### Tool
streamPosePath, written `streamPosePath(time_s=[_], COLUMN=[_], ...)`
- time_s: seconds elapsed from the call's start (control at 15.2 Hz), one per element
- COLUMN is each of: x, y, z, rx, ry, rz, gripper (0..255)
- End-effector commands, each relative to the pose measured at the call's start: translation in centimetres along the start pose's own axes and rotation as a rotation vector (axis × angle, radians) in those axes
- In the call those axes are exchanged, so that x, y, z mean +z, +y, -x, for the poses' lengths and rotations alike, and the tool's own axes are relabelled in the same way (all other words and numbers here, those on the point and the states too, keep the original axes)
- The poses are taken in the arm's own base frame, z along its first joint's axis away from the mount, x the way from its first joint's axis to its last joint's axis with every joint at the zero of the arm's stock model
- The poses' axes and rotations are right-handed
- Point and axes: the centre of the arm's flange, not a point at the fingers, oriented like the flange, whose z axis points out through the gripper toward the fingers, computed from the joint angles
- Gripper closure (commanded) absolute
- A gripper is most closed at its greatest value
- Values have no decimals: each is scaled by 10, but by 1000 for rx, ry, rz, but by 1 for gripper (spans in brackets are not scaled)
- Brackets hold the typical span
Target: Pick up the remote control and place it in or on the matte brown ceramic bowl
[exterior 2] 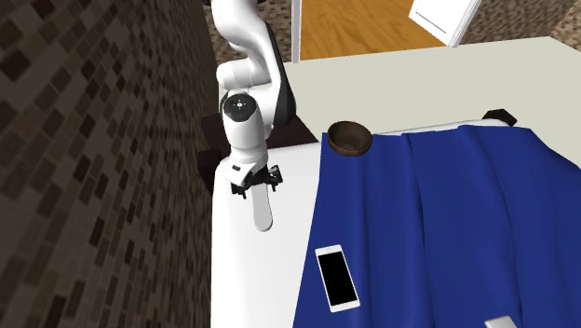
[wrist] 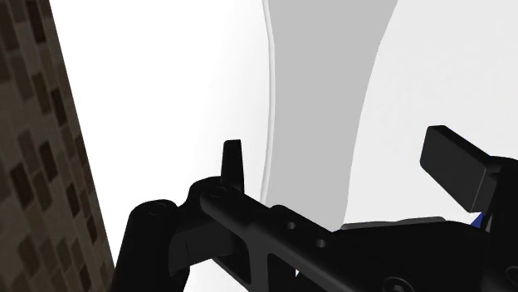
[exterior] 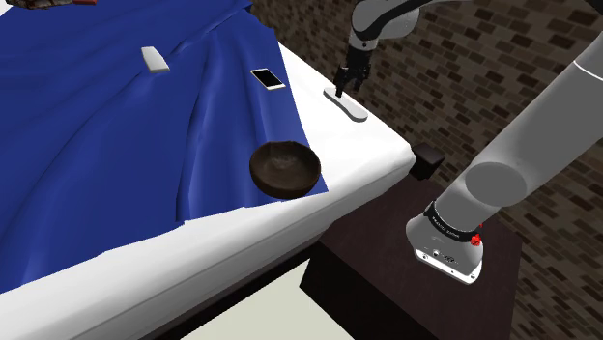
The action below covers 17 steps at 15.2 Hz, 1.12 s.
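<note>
The remote control (exterior: 350, 107) is a long pale grey slab lying on the white sheet near the bed's edge, drawn plain grey (wrist: 325, 99) in the wrist view. My gripper (exterior: 342, 87) is low over the remote's far end (exterior 2: 260, 211), open. One black finger (wrist: 234, 164) stands on each side of it without touching. The dark brown bowl (exterior: 285, 169) sits upright on the blue blanket's near edge, toward the stand from the remote. In the second exterior view the bowl (exterior 2: 348, 138) lies beyond my gripper (exterior 2: 255, 183).
A phone with a black screen (exterior: 268, 78) and a small grey block (exterior: 154, 59) lie on the blue blanket (exterior: 106, 145). The bed edge drops off beside the remote toward a brick wall (exterior: 464, 68). A black box (exterior: 428, 159) sits by the bed corner.
</note>
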Motion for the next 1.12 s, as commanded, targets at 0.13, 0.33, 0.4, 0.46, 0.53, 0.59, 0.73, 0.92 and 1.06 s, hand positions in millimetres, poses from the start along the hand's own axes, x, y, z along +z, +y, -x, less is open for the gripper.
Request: streamPosePath(time_s=[0.13,0.33,0.4,0.46,0.53,0.59,0.73,0.92,1.06], x=[22,35,35,35,35,35,35,35,35], y=[1,1,1,1,1,1,1,1,1], z=[-2,-2,-2,-2,-2,-2,-2,-2,-2], rx=[3,3,3,3,3,3,3,3,3], ry=[1,1,1,1,1,1,1,1,1], rz=[0,0,0,0,0,0,0,0,0], gripper=[0,0,0,0,0,0,0,255,255])
